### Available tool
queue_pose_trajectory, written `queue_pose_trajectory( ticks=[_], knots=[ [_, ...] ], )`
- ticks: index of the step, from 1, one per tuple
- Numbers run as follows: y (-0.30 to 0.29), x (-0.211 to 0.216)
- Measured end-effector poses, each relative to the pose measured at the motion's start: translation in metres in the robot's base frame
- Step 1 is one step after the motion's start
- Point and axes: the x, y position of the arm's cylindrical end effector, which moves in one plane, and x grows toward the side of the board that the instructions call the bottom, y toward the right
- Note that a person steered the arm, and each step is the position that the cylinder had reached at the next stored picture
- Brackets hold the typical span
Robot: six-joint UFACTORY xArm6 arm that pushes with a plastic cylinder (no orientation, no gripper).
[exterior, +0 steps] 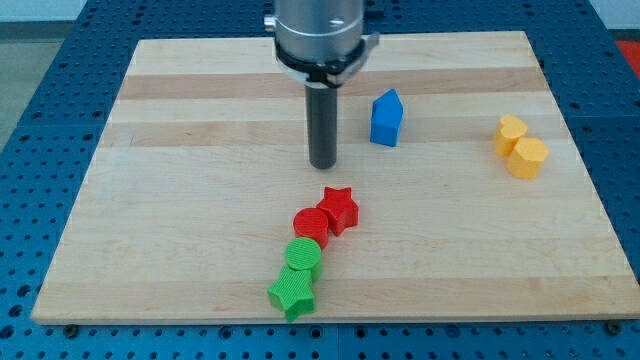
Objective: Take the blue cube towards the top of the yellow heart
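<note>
The blue cube [386, 118] stands on the wooden board, right of centre towards the view's top. The yellow heart [511, 131] lies near the board's right edge, touching a yellow hexagonal block [528, 157] just below and right of it. My tip [322, 164] rests on the board to the left of the blue cube and a little lower, apart from it. The heart is well to the right of the cube.
A red star [340, 208] and a red cylinder [311, 226] lie below my tip. A green cylinder [304, 256] and a green star [292, 292] follow them towards the board's [180, 180] bottom edge, in a touching chain.
</note>
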Motion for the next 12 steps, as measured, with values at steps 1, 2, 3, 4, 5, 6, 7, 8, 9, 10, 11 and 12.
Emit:
queue_pose_trajectory(
  ticks=[1,2,3,4,5,6,7,8,9,10,11,12],
  knots=[
    [0.030,-0.029],
    [0.087,-0.053],
    [0.143,-0.060],
    [0.136,-0.060],
    [0.087,-0.060],
    [0.064,-0.041],
    [0.065,-0.004],
    [0.084,-0.008],
    [0.116,-0.034],
    [0.142,-0.040],
    [0.121,-0.040],
    [0.113,-0.025]
  ],
)
